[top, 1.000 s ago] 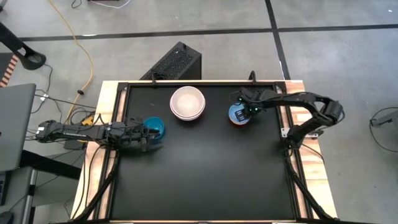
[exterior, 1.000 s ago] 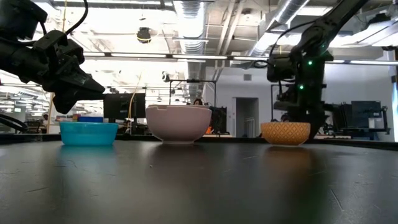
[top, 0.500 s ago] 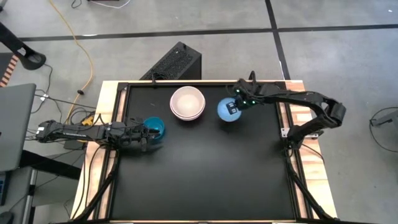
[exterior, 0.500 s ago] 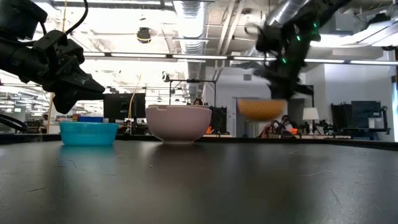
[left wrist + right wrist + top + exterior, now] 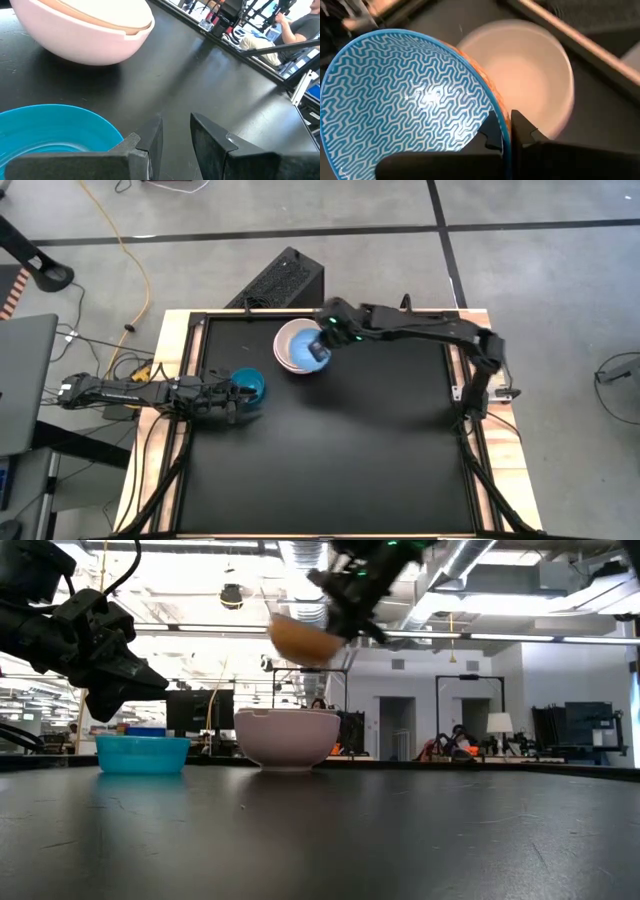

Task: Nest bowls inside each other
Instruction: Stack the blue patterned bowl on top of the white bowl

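Two grippers: the right gripper pinches the patterned blue bowl above the pink stack; the left gripper, jaws parted, by the teal bowl

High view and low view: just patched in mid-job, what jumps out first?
The right gripper holds the patterned light blue bowl by its rim, in the air above the stacked larger bowls at the table's far middle. The bowl hangs clear of the stack, not yet set in. At the table's left edge, the left gripper waits beside the teal bowl, jaws apart.
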`<state>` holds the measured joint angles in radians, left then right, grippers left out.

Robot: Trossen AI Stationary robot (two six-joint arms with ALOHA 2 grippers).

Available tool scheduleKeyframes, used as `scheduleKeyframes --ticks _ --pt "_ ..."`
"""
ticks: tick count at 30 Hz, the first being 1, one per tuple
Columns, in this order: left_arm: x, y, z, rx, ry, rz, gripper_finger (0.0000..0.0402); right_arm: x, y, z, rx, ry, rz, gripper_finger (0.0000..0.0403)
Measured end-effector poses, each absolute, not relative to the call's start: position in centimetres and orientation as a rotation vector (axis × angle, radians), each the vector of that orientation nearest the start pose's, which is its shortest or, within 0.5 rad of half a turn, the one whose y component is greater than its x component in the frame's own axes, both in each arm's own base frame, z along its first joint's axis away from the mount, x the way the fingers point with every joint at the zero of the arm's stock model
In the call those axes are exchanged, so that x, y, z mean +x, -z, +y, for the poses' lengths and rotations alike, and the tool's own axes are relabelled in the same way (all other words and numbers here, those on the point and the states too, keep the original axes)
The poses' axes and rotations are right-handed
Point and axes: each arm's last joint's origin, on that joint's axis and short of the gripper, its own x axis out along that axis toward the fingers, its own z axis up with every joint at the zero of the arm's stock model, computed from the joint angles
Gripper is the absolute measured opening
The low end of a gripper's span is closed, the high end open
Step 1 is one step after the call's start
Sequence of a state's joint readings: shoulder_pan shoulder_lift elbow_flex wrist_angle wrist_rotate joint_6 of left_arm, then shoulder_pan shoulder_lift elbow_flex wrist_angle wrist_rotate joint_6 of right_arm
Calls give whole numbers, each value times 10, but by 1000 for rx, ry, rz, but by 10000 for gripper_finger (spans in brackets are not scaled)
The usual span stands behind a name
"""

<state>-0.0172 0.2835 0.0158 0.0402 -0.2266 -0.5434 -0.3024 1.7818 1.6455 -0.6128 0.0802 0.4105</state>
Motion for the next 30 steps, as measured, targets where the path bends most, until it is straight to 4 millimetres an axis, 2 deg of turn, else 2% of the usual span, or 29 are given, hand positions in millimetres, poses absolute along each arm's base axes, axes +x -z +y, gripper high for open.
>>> scheduleKeyframes --ticks 2,6,12,18,24,30 --pt "112 -149 4 -512 -262 165 88 394 -321 -133 455 519 689 7" --pt "112 -149 4 -531 -260 164 88 420 -306 -162 476 510 748 7" --pt "112 -149 4 -531 -257 165 88 438 -279 -192 500 537 828 7" --pt "112 -149 4 -513 -255 167 88 445 -258 -204 517 557 848 8" --pt "112 -149 4 -512 -254 168 88 446 -253 -205 505 589 860 10" --pt "112 -149 4 -512 -255 168 88 447 -246 -206 502 592 887 44"
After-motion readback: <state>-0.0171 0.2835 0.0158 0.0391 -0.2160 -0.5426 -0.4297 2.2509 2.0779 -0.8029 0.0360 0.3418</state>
